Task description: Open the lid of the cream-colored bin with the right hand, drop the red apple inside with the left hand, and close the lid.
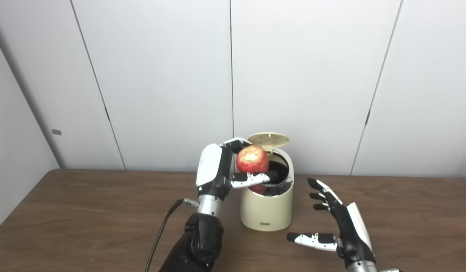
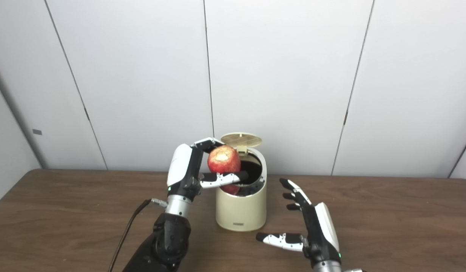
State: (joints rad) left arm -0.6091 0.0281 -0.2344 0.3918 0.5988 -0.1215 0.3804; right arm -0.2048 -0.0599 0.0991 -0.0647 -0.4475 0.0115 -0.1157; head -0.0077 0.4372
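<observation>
A cream-colored bin [image 1: 267,206] stands on the wooden table, its round lid [image 1: 268,139] tipped up at the back so the dark inside shows. My left hand [image 1: 221,168] is shut on the red apple [image 1: 252,159], holding it over the left part of the bin's mouth, thumb under it and fingers behind. The apple has a pale patch on top. My right hand [image 1: 337,221] hovers open to the right of the bin, near the table's front, fingers spread and touching nothing.
The brown table [image 1: 85,215] runs to a white panelled wall [image 1: 161,75] behind the bin. A black cable [image 1: 161,230] trails from my left wrist down toward the front edge.
</observation>
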